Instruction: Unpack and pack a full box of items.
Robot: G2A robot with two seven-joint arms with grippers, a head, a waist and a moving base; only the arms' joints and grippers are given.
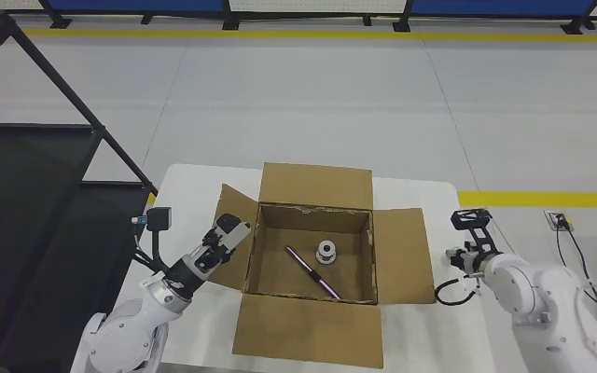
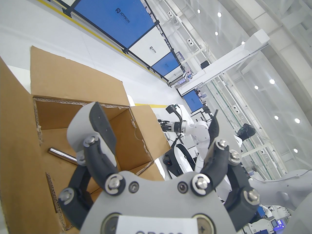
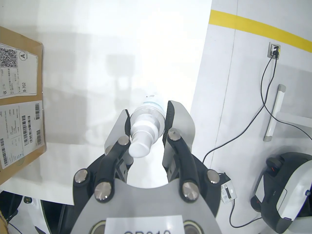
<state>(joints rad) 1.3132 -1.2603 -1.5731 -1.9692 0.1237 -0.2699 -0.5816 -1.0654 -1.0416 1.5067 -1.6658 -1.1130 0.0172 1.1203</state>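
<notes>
Over the table [image 3: 121, 37] beside the box [image 1: 317, 186], I'm holding a bottle [image 3: 142, 135] by its neck in the right gripper [image 3: 148, 114]: probably light, stiff, slippery plastic. The left gripper [image 2: 156, 118] is hanging open.

1 box [image 1: 315, 182], 1 rod [image 1: 312, 271], 1 wht spool [image 1: 326, 250], 1 bottle [image 3: 146, 120].

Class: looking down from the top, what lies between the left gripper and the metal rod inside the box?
The cardboard box's side wall stands between the left gripper and the rod, then bare box floor; the top view shows it.
</notes>
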